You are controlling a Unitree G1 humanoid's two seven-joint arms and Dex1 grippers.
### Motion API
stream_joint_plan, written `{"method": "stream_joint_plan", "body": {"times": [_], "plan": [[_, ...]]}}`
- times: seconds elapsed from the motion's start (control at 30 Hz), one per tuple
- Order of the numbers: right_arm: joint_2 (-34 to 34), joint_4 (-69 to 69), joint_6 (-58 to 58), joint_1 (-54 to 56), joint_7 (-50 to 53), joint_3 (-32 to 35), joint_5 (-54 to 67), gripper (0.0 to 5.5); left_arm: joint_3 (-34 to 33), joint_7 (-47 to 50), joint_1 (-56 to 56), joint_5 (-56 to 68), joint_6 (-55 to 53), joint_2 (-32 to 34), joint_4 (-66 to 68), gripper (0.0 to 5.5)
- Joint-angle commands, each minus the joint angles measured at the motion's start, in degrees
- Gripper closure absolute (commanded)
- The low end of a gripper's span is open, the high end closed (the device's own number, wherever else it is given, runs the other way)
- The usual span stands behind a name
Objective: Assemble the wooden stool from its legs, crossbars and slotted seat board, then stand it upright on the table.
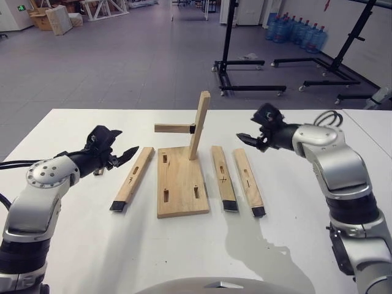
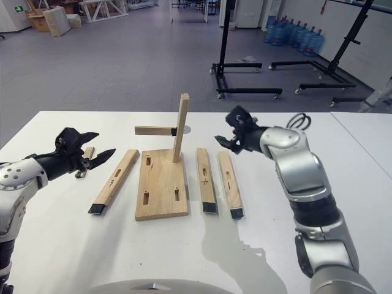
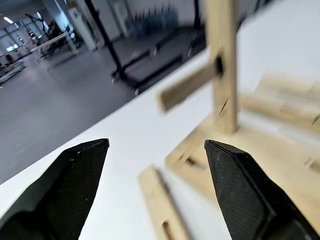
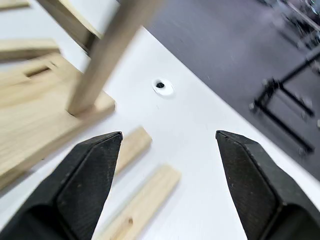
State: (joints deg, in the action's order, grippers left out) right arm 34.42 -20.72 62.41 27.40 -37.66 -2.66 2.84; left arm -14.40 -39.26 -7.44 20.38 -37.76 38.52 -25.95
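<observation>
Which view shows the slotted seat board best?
The left eye view: the whole board lies flat, with its slots visible. The right eye view shows the same. The wrist views show blurred parts near the upright leg.

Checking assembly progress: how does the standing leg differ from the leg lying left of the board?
The standing leg is upright, planted in the board's far right corner; the left leg lies flat on the table beside the board. The standing leg carries a crossbar pointing left; the left leg's slot is empty. Both are pale wood, and neither is gripped.
</observation>
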Motion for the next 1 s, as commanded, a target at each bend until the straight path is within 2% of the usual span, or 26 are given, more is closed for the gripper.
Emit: {"method": "stream_joint_plan", "body": {"times": [0.03, 0.13, 0.2, 0.4, 0.67, 0.83, 0.93, 1.0], "plan": [[-7.89, -2.56, 16.78, -7.75, 7.55, 6.50, 0.37, 2.05, -5.69, 5.37, -1.30, 5.60, -5.81, -3.03, -3.10, 2.00], [-14.81, -10.04, 27.56, -11.60, 11.89, 8.96, 0.57, 2.05, -7.24, 10.85, -0.29, 5.52, -8.24, -4.79, -3.74, 2.00], [-17.24, -13.48, 29.84, -12.61, 13.77, 9.15, 1.11, 2.05, -8.13, 12.73, 0.75, 6.02, -9.22, -5.56, -4.35, 2.00], [-16.90, -16.46, 30.06, -17.05, 20.29, 4.12, 0.47, 2.05, -8.22, 16.16, 2.10, 6.28, -10.32, -6.14, -4.41, 2.00], [-18.95, -11.71, 28.61, -21.04, 26.42, -0.90, -0.14, 2.05, -6.47, 18.11, 0.86, 6.11, -9.78, -6.33, -3.27, 2.00], [-16.23, -11.31, 26.99, -22.56, 27.88, -2.86, -0.30, 2.93, -6.37, 19.72, -0.36, 5.40, -9.50, -6.27, -1.50, 2.00], [-15.95, -10.95, 27.21, -22.59, 27.76, -0.46, 0.04, 3.37, -7.35, 19.90, -0.29, 5.84, -9.11, -6.25, -0.61, 2.00], [-16.19, -9.99, 27.19, -22.65, 27.06, 1.87, 0.75, 3.43, -8.81, 19.51, -0.56, 7.09, -8.98, -6.53, 0.67, 2.00]]}}
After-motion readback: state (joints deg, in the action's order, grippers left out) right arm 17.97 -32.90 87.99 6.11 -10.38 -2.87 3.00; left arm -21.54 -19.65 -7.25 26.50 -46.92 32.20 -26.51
